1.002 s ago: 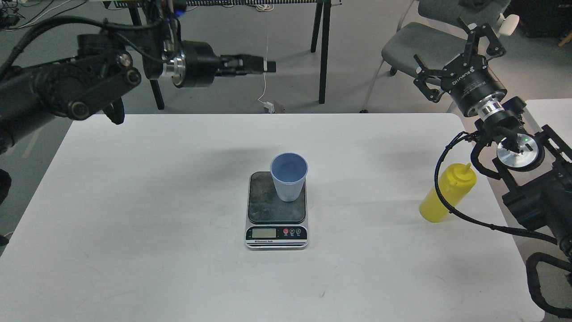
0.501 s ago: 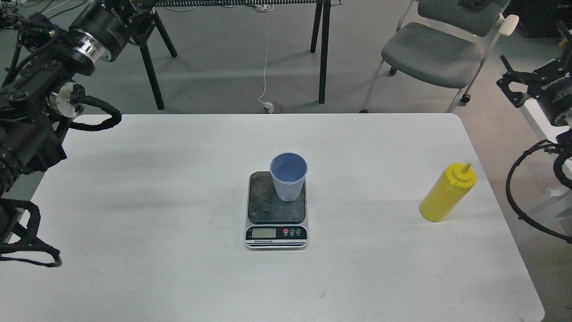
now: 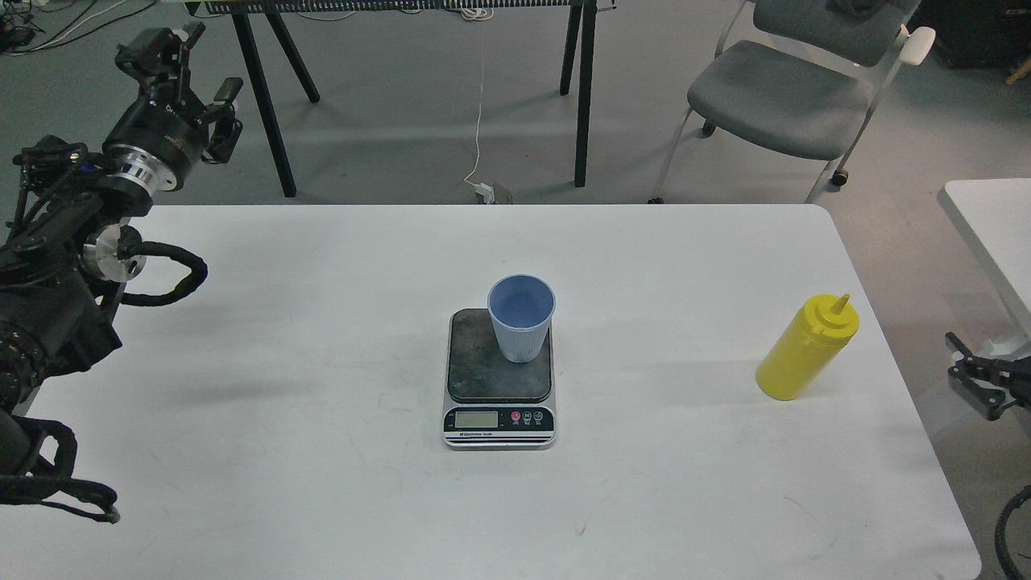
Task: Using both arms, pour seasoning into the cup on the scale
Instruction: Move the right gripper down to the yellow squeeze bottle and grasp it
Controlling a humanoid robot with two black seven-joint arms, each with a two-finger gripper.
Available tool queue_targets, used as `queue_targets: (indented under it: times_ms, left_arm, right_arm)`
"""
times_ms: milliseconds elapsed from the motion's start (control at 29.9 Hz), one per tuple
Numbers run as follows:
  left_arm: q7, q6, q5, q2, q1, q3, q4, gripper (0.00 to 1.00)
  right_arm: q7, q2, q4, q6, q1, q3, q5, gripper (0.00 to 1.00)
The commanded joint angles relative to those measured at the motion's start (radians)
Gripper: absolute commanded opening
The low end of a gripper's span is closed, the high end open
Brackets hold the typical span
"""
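Near the right edge of the white tabletop [image 3: 282, 338] the seasoning bottle [image 3: 805, 348] is standing upright, capped and untouched. Well to its left, at mid-table, the blue cup [image 3: 521, 317] is sitting on the back right part of the scale [image 3: 499, 379]. The left gripper [image 3: 181, 76] is hovering past the far left corner, its fingers [image 3: 228, 90] spread apart and holding nothing. The right gripper [image 3: 970, 377] is just poking in at the right edge, beyond the table; whether its fingers are spread I cannot tell.

scale [image 3: 499, 379] front strip print, unreadable
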Motion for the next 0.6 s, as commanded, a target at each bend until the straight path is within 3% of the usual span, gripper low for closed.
queue_targets:
  times_ms: [0, 568]
  left_arm:
    - [0.000, 0.000, -0.002, -0.001, 0.007, 0.000, 0.000, 0.75]
    - [0.000, 0.000, -0.002, 0.012, 0.032, 0.000, -0.001, 0.76]
  right_arm:
    - [-0.001, 0.056, 0.043, 0.000, -0.038, -0.002, -0.001, 1.00]
    - [0.001, 0.247, 0.072, 0.000, -0.026, -0.006, -0.062, 1.00]
